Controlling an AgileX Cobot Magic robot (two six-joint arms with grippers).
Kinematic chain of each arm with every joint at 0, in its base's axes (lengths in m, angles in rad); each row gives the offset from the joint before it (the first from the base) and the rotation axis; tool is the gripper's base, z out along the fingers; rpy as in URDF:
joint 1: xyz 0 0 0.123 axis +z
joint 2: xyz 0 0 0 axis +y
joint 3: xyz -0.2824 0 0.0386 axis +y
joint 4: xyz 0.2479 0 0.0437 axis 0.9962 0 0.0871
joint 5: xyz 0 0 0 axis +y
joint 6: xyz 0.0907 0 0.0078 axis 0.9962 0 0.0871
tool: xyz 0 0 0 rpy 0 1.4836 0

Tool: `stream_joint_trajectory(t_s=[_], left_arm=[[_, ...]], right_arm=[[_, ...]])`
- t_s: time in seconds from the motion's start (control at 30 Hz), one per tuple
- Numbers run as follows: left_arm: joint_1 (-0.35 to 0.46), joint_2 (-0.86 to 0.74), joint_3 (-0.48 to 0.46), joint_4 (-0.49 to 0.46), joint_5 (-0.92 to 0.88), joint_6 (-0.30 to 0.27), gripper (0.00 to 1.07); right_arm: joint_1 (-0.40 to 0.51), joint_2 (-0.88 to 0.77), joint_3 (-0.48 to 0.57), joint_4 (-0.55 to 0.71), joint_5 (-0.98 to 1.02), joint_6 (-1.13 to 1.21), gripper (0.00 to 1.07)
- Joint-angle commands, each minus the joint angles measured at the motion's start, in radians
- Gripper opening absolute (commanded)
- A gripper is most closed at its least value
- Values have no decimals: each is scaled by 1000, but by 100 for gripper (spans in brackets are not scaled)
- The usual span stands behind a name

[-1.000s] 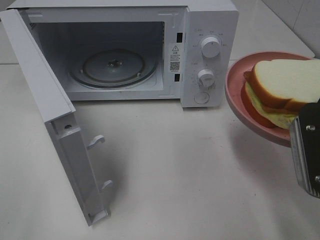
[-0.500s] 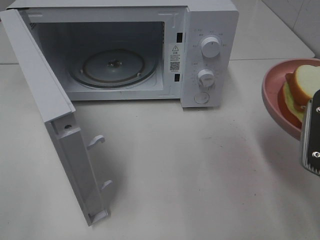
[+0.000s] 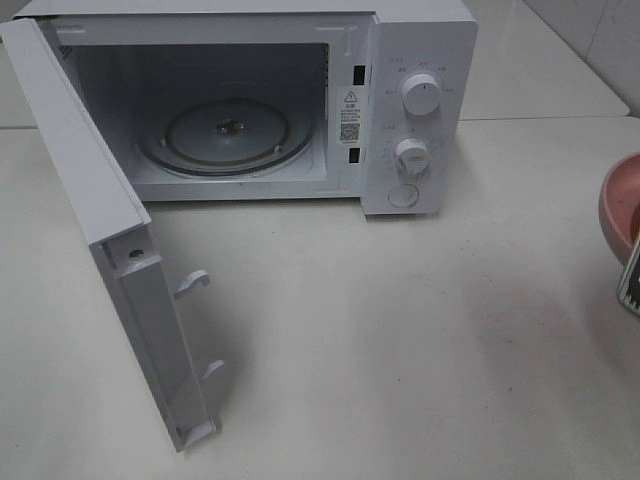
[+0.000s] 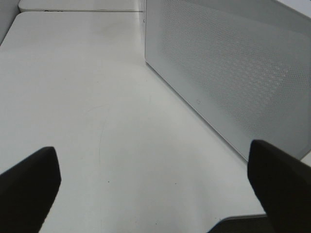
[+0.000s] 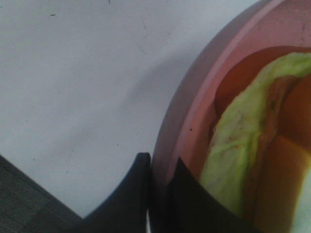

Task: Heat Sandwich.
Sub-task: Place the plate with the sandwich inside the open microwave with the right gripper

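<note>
1. You have the microwave standing at the far edge of the white table, its door swung fully open toward the near-left side.
2. Inside the cavity you can see the glass turntable, bare.
3. Two white knobs sit one above the other on the control panel, with a round button just below them.
4. Your right gripper has its dark fingers pinched on the rim of the pink plate; in the right wrist view the rim runs between them.
5. In the high view you see only a sliver of that plate at the table's right edge, with a bit of the gripper body just below it.
6. The sandwich lies on the plate, just inside the rim by the fingers; you can make out its pale green layer and orange filling.
7. Your left gripper hangs with its fingers spread wide and nothing between them, above bare table beside the door's perforated outer face.
</note>
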Motion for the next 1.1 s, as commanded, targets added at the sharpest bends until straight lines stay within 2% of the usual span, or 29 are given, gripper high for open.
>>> stream_joint_trajectory(t_s=[0.03,0.33,0.6,0.83,1.1], left_arm=[[3,-4,4,-3,-13,-3,98],[3,-4,4,-3,-13,-3,98],[3,-4,4,-3,-13,-3,98],[3,-4,4,-3,-13,-3,98],[3,-4,4,-3,-13,-3,98]], right_arm=[[-7,-7,-1,-34,30,62,2],[-7,59,-1,-45,82,251,2],[-7,151,-3,-128,84,474,1],[-7,220,-3,-165,60,580,1],[-10,328,-57,-201,3,694,1]])
